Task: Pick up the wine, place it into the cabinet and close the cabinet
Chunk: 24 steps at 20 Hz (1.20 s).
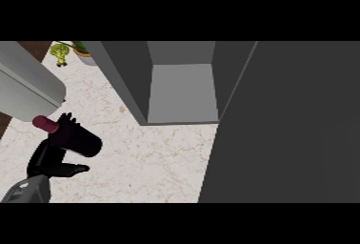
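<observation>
We hold our left hand open beside the wine bottle (70, 137), fingers (67, 120) not yet closed round its dark body, which stands upright on the marbled surface (151, 162) and well left of the open cabinet (181, 86), whose door (288, 124) stands swung out at the right. Our right hand shows nowhere. From here we judge the main risks to be the bottle's neck or base clipping the cabinet's left wall on the way in, and the bottle toppling on the shelf if we release it before it stands upright.
</observation>
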Each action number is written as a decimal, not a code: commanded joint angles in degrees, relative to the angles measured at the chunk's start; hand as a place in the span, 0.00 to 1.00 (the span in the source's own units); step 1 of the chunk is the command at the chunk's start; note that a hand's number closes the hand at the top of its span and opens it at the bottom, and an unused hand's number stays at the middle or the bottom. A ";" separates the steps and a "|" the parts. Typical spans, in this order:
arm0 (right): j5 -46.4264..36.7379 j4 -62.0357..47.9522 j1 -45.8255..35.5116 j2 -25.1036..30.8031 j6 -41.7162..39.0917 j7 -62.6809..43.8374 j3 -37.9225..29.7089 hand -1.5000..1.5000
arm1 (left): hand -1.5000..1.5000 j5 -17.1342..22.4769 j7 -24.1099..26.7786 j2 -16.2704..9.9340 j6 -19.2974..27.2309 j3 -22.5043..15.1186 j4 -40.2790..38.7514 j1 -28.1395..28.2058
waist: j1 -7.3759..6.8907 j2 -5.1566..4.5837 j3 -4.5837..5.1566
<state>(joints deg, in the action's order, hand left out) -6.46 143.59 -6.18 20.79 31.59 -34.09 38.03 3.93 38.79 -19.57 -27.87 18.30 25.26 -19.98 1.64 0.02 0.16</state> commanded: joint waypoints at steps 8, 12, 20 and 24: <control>-5.19 8.67 2.48 1.87 0.72 -1.71 2.21 0.00 | 1.00 1.21 7.34 -1.63 -5.00 1.20 -5.17 -2.28 | -0.21 0.03 0.00; -3.55 10.97 3.52 4.20 0.59 -2.16 1.20 0.00 | 1.00 -0.78 10.87 -0.73 -1.26 -0.38 -4.13 -2.18 | 0.11 0.04 -0.01; -3.93 9.18 3.17 3.86 2.22 -0.98 2.05 0.00 | 1.00 -4.00 15.36 9.32 6.58 -5.85 1.80 3.19 | -0.73 0.35 -0.10; -1.65 9.96 5.14 5.22 2.44 0.00 -1.23 0.00 | 1.00 -3.61 11.83 10.46 6.41 -7.97 8.59 5.38 | -1.36 0.42 -0.21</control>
<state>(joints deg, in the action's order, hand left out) -5.63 143.50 -4.81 24.12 34.14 -31.51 37.84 1.39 49.88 -11.76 -18.97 13.31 30.67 -18.77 0.70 0.62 -0.30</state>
